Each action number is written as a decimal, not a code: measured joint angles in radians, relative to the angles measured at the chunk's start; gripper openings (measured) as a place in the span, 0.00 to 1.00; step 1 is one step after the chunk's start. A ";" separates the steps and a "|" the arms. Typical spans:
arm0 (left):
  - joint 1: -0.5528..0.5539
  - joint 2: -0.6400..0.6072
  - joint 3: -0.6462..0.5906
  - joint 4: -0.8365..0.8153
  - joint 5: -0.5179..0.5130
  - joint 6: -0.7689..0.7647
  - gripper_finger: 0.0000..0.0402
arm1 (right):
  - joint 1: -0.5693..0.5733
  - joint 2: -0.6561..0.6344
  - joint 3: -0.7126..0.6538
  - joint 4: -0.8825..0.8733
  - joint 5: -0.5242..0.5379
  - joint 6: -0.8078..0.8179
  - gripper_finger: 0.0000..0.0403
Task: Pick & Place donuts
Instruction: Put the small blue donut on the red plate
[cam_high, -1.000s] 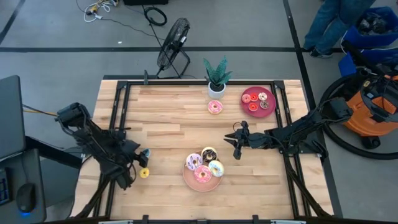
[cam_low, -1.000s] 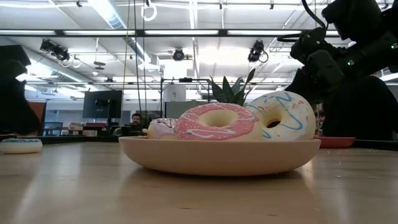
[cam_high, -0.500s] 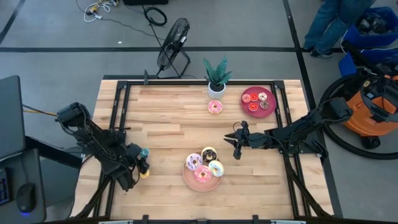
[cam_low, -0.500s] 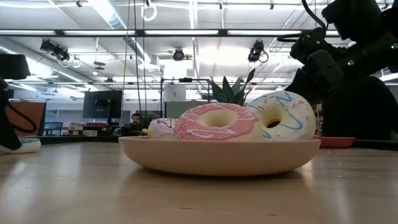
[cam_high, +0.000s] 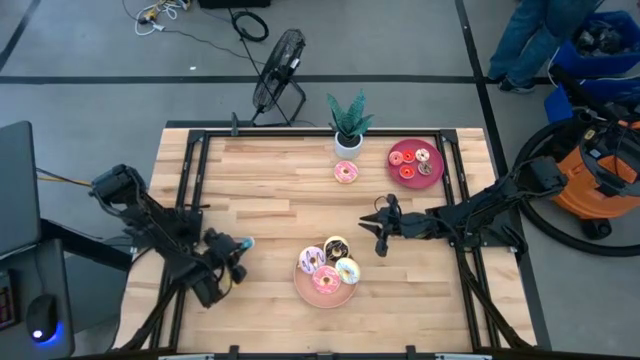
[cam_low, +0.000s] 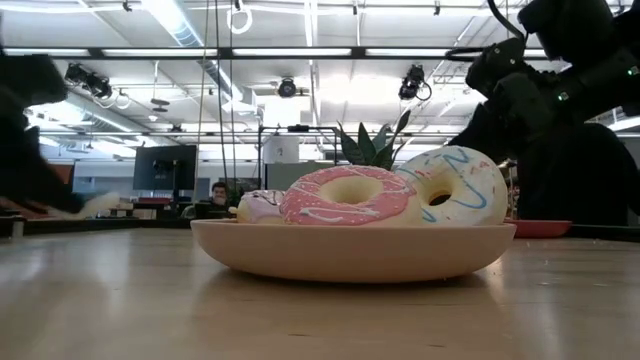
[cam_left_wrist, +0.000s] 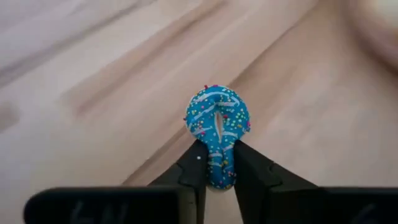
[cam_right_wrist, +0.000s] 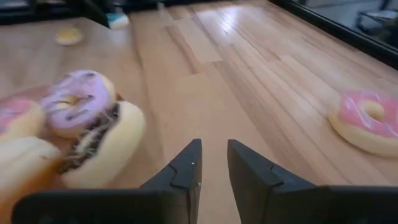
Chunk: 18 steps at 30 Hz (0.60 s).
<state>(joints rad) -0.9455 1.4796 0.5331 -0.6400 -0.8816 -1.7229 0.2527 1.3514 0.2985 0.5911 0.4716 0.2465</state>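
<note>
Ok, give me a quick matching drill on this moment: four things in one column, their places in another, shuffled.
Things:
1. small blue sprinkled donut
2. loose pink iced donut
3. dark red round plate
4. green potted plant

Places:
a. table's far edge
b. between the left gripper fingers
c. far right corner
d. on bare wood beside the plant

Pairs: 1-b, 2-d, 3-c, 4-a

On the bench (cam_high: 280, 190), a plate (cam_high: 305, 290) near the front middle carries four donuts (cam_high: 328, 268). The left gripper (cam_high: 240, 245) hangs just left of that plate, its fingers (cam_left_wrist: 194, 171) clamped on one small donut (cam_left_wrist: 217, 127) above the boards. The right gripper (cam_high: 372, 228) waits just right of and behind the plate. Farther back, a lone donut (cam_high: 346, 173) lies in front of a potted plant (cam_high: 349, 122). Right of it, a second plate (cam_high: 400, 152) carries five small donuts (cam_high: 418, 163).
</note>
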 joint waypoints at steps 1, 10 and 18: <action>0.018 0.000 0.000 0.046 -0.024 0.065 0.16 | 0.000 0.000 0.000 0.012 -0.018 -0.014 0.22; 0.270 0.000 0.000 0.748 -0.048 0.972 0.14 | 0.035 0.000 0.001 0.147 -0.200 -0.178 0.22; 0.479 0.001 0.048 1.082 0.147 1.481 0.14 | 0.084 0.000 0.037 0.176 -0.194 -0.259 0.34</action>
<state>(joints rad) -0.4667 1.4807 0.5813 0.4419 -0.7344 -0.2421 0.3370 1.3514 0.3354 0.7671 0.2780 -0.0124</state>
